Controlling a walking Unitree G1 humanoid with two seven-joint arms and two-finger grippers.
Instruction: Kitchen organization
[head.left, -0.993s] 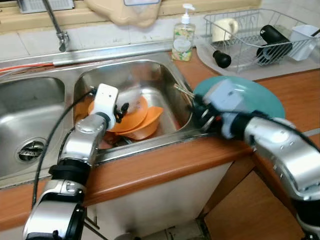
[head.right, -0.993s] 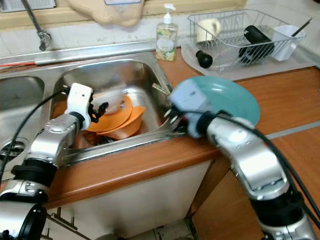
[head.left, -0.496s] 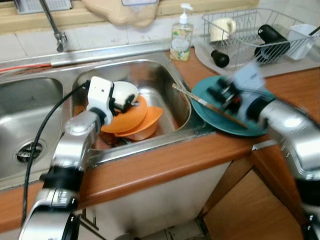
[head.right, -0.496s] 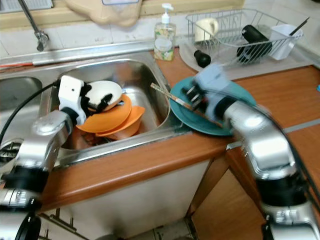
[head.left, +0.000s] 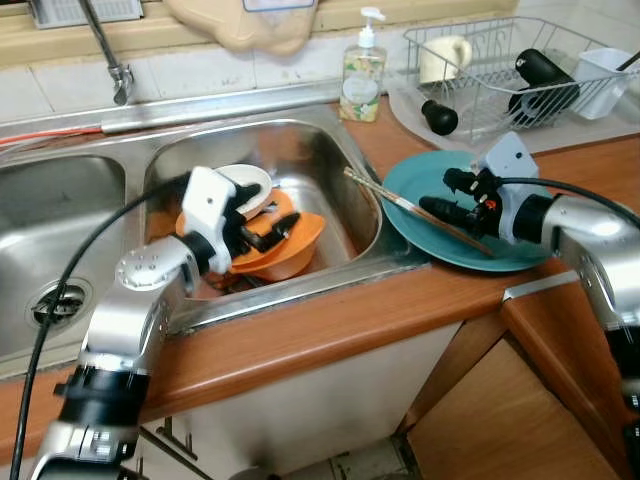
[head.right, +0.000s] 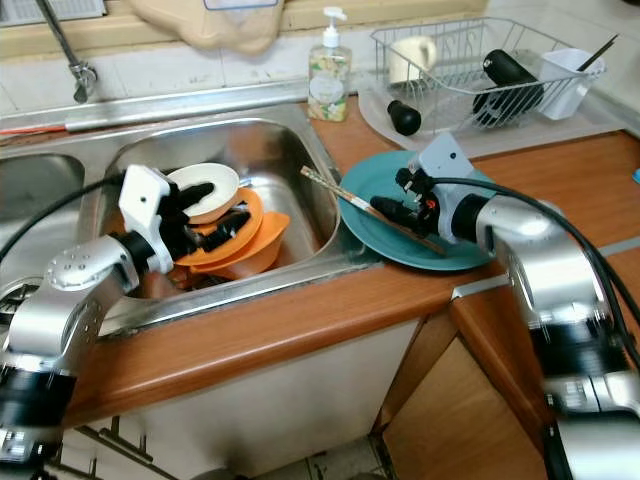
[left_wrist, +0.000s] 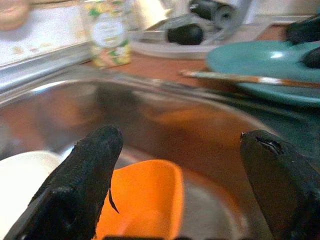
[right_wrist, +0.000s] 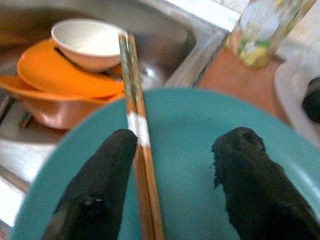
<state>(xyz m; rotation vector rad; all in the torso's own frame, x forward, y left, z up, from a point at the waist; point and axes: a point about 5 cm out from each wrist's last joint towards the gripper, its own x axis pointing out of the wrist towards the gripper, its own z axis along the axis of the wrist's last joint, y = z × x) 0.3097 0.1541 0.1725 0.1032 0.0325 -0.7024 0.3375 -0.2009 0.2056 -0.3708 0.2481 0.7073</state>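
Note:
Two orange bowls (head.left: 295, 243) are stacked in the right sink basin (head.left: 330, 160), with a white bowl (head.left: 248, 184) resting on top. My left gripper (head.left: 262, 229) hovers just over the orange bowls, in front of the white bowl. It is open with nothing between its fingers (left_wrist: 95, 165). A teal plate (head.left: 515, 255) lies on the wooden counter beside the sink. A pair of chopsticks (head.left: 398, 204) lies across it, one end poking out over the basin. My right gripper (right_wrist: 180, 145) is open low over the plate, and the chopsticks (right_wrist: 137, 130) lie beside one finger.
A soap bottle (head.left: 364, 70) stands behind the sink. A wire dish rack (head.left: 520, 75) at the back right holds a mug, a black bottle and a white container. The faucet (head.left: 110, 50) and the left basin (head.left: 50, 230) are to the left. The counter edge runs along the front.
My right arm swung from the sink's edge to the teal plate, and the chopsticks now lie there beside its open fingers. My left gripper moved up from the white bowl over the orange bowls.

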